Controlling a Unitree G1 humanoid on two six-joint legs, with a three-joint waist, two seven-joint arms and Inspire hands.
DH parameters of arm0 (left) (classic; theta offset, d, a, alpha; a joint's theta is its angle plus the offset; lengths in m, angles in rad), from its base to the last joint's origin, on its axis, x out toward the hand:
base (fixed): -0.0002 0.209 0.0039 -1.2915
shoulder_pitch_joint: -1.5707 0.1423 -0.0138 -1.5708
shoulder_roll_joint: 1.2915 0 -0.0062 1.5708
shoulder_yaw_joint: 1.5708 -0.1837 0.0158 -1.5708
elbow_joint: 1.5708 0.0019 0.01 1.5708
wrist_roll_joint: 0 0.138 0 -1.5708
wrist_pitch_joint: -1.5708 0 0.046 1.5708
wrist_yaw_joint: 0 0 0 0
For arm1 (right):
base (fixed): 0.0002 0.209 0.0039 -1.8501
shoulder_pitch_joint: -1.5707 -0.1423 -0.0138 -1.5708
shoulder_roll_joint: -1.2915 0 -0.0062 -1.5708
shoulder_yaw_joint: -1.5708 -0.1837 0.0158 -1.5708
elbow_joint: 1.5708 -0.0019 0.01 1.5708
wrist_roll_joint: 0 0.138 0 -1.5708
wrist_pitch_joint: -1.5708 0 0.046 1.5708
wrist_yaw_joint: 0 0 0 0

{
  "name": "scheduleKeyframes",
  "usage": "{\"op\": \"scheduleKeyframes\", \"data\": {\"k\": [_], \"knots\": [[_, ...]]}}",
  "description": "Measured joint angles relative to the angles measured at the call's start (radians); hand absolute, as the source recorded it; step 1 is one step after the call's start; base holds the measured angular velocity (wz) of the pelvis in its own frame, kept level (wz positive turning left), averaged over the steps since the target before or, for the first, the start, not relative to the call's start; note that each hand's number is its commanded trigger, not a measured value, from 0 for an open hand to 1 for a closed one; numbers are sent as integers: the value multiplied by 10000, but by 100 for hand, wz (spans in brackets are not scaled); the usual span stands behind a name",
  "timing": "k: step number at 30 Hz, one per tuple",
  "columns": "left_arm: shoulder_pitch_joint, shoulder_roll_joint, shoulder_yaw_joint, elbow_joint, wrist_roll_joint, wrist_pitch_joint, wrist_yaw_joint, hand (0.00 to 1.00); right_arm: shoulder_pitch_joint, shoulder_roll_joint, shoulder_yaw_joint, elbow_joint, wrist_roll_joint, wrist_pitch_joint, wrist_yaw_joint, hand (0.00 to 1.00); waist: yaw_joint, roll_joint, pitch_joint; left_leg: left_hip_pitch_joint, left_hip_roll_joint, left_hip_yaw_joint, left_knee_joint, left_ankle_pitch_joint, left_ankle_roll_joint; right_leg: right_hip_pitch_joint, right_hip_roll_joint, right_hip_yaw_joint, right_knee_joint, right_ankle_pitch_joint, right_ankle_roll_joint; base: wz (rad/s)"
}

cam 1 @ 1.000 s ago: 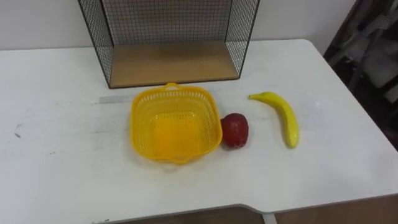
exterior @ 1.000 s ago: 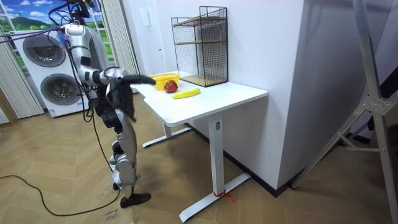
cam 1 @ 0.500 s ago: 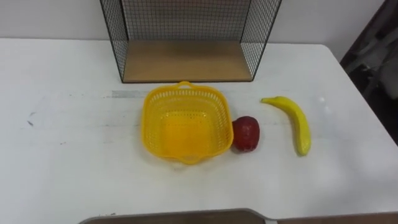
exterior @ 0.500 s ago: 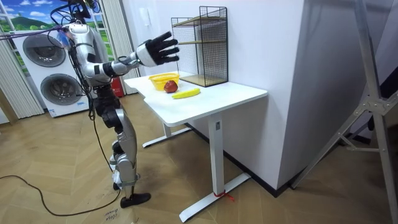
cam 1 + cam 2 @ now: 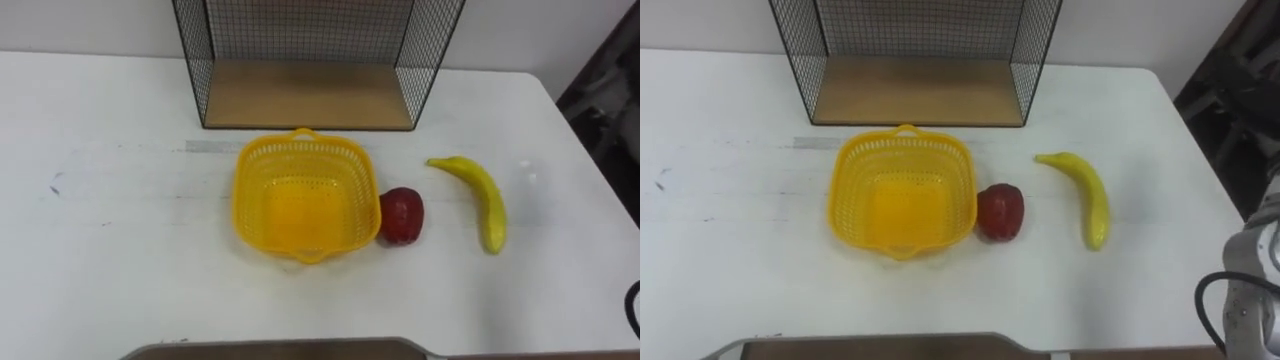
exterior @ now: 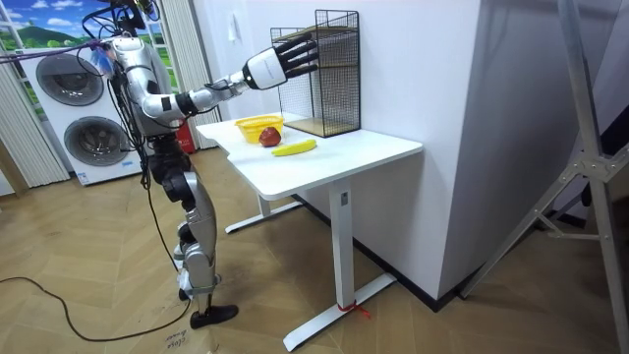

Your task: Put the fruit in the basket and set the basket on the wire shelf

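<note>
Robot stands at the bench (image 5: 120, 250) end w/ its right arm lifted; right hand (image 6: 288, 56) is up high in the room view, fingers straight & spread, holding nothing, well above the bench top & level w/ the upper part of the wire shelf (image 5: 305, 95). Nothing packed yet: yellow basket (image 5: 243, 195) sits empty mid-bench, just in front of the shelf's open bottom tier. Red fruit (image 5: 402, 216) lies right against the basket's right wall, touching or as good as. Banana (image 5: 481, 197) lies further to the robot's right, apart from the red fruit, long axis running roughly away-from/toward the robot w/ the stem end far & tipped a bit left. Key relation: both fruits lie below the hand & on the robot's right side of the basket, so the right arm looks the nearer one for either pick. It'd need to come down a long way first, then carry leftward into the basket. Red fruit is the shorter trip, but the basket wall crowds its left side; a grasp from above seems safer. For the banana, closing across its narrow width, i.e. left-right, should suit the way it lies
</note>
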Motion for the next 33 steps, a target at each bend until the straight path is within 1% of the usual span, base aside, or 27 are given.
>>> {"op": "scheduleKeyframes", "data": {"k": [1,5,8,12,16,20,22,24,26,29,33], "knots": [[-5,0,-1,1,67,5,2,0,-10,-7,26,0,-35,65,243,0,41,-21,-3,-3,0,-4,1,0,0,1,1,-2,0,0,0,0],[-5,1,-20,14,258,71,-9,0,-36,-107,303,37,-235,99,868,0,48,-96,-13,-30,1,-32,3,0,0,12,-5,-80,3,2,-3,6],[-1,5,3,19,288,71,-87,0,-36,-108,303,41,-969,177,1504,0,102,-156,-49,-40,2,-116,25,0,0,26,-9,-126,13,4,-7,5],[-51,12,2,18,586,70,-91,0,-35,-111,304,203,-1414,186,2047,0,164,-177,-61,-35,4,-179,69,-2,-3,76,-10,-172,15,12,-19,3],[-108,23,6,9,580,69,-92,0,-34,-124,308,346,-1832,220,2515,0,247,-177,-61,-22,11,-188,70,-4,-7,99,-6,-183,32,17,-28,1],[-146,33,73,10,585,68,-94,0,-34,-182,337,347,-2394,220,2918,0,285,-214,-85,-21,11,-186,74,-4,-7,113,-8,-194,31,17,-28,0],[-152,85,64,19,580,69,-130,0,-34,-327,717,413,-2710,220,3086,0,291,-270,-95,0,14,-199,83,-4,-7,140,-8,-192,22,18,-29,0],[-188,158,3,18,573,62,-229,0,-34,-329,953,523,-2922,221,3354,0,288,-320,-97,1,12,-231,88,-4,-7,148,-10,-189,22,19,-30,0],[-251,258,-190,18,578,64,-298,0,-30,-330,1215,699,-3231,254,3698,0,293,-358,-84,1,10,-242,88,-4,-7,147,-13,-188,24,19,-30,0],[-327,329,-329,18,579,65,-427,0,-30,-330,1472,720,-3519,304,4076,0,295,-365,-77,-5,12,-255,83,-4,-7,147,-15,-208,28,19,-31,0],[-394,338,-336,18,573,65,-482,0,-24,-330,1489,724,-3605,304,4428,0,301,-382,-74,-8,13,-260,78,-4,-7,153,-15,-220,26,19,-30,0]]}}
